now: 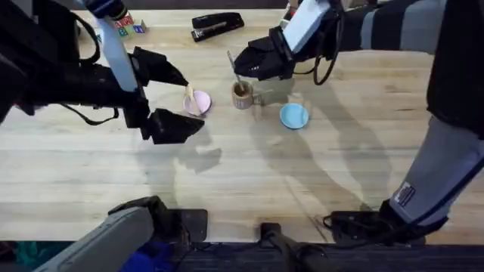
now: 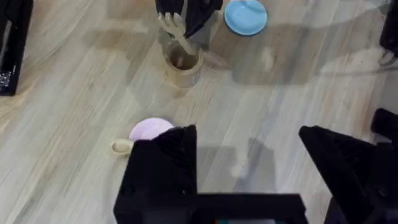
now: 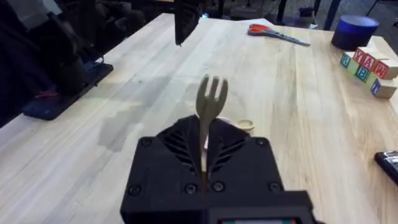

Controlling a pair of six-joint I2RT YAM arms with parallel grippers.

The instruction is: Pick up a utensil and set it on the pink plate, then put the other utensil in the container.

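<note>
The pink plate lies left of the container, a tan cup. A pale wooden spoon rests across the plate's left edge, and its bowl pokes past the rim of the plate. My left gripper hovers open above the plate, one finger on each side. My right gripper is shut on the wooden fork just over the cup. The fork slants, prongs up, with its handle end inside the cup. In the right wrist view the fork stands between my fingers.
A light-blue plate lies right of the cup. A black stapler and letter blocks sit at the far edge. Scissors and a dark blue cylinder lie farther off. The near half of the table is bare wood.
</note>
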